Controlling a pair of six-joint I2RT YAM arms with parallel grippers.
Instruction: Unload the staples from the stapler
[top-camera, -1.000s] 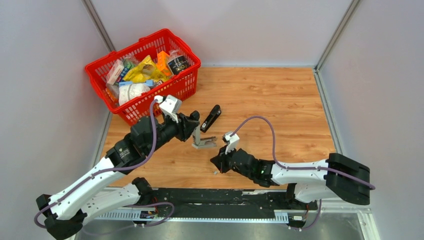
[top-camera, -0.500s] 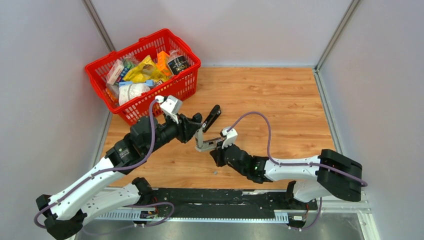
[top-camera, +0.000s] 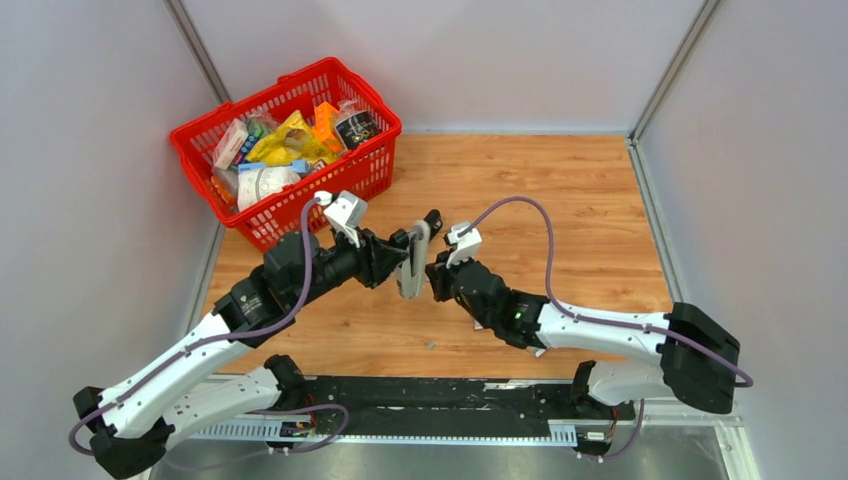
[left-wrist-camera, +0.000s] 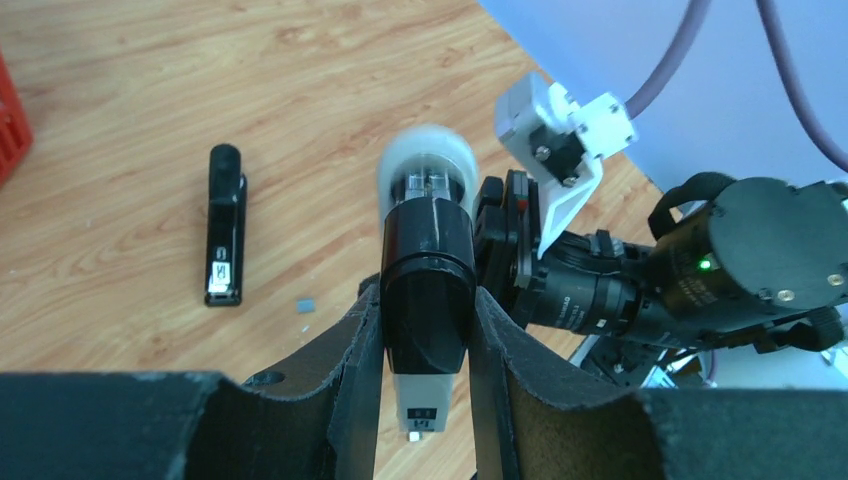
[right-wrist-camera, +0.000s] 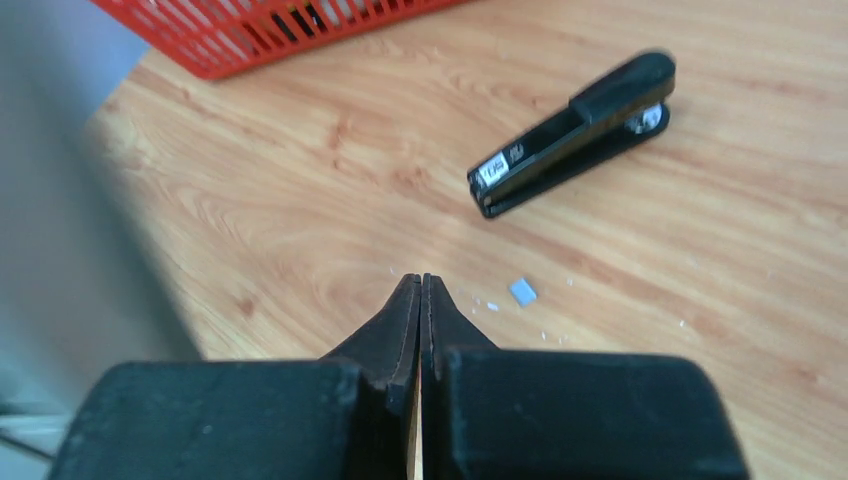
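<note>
While the left end effector (left-wrist-camera: 425, 300) clamps the black-topped, silver-based stapler (left-wrist-camera: 428, 250), the right end effector (right-wrist-camera: 421, 282) is pinched together.

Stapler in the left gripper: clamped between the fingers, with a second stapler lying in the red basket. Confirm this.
Not quite. The second stapler lies on the wooden table, not in the red basket, as the left wrist view shows. The rest holds: the left gripper is clamped on the stapler.
</note>
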